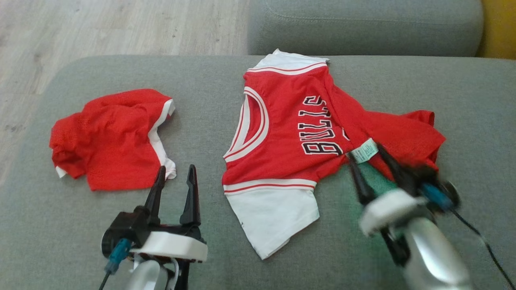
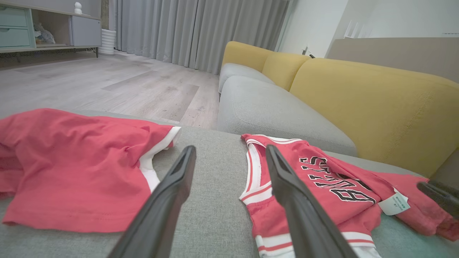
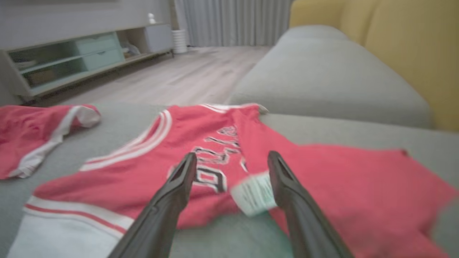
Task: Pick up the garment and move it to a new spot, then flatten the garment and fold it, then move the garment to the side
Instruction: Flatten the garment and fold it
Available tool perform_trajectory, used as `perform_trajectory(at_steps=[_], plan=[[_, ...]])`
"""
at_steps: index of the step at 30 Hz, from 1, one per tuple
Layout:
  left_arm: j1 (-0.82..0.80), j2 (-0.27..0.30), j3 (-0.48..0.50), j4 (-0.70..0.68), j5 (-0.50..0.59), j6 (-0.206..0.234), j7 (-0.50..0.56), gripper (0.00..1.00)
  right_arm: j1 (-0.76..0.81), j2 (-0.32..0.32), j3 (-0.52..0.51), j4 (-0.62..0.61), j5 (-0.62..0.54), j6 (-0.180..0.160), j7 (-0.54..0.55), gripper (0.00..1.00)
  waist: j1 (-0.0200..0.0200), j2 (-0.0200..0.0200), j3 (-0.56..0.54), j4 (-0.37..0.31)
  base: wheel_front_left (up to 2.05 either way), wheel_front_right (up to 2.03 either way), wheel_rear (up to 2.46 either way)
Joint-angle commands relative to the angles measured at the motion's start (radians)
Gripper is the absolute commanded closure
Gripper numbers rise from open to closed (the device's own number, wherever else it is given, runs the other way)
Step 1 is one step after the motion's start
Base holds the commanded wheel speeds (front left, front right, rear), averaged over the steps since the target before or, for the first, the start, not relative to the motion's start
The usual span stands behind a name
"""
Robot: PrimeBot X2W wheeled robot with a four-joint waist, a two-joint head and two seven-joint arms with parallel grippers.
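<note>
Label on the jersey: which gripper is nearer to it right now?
Right. The right gripper's open fingers flank the label on the jersey. The left gripper is farther off, over bare cushion between the shorts and the jersey.

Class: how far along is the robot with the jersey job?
Done: the jersey lies loose on the grey cushion. In hand: flattening; one side is rumpled, label showing, by the open right gripper. Left: folding it and moving it aside.
</note>
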Motion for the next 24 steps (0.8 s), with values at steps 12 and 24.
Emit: perform_trajectory(at_steps=[12,24], plan=[[-0.043,0.004,0.029,-0.033,-0.002,-0.004,-0.008,0.00,0.111,0.012,-0.160,-0.083,0.075,-0.001,-0.028,0.00,0.0001,0.0000,0.052,-0.013,0.00,0.00,0.00],[-0.067,0.004,0.027,-0.023,0.010,-0.015,-0.008,0.00,0.031,0.012,-0.202,0.035,0.044,-0.001,-0.030,0.00,0.0001,0.0000,0.104,0.010,0.00,0.00,0.00]])
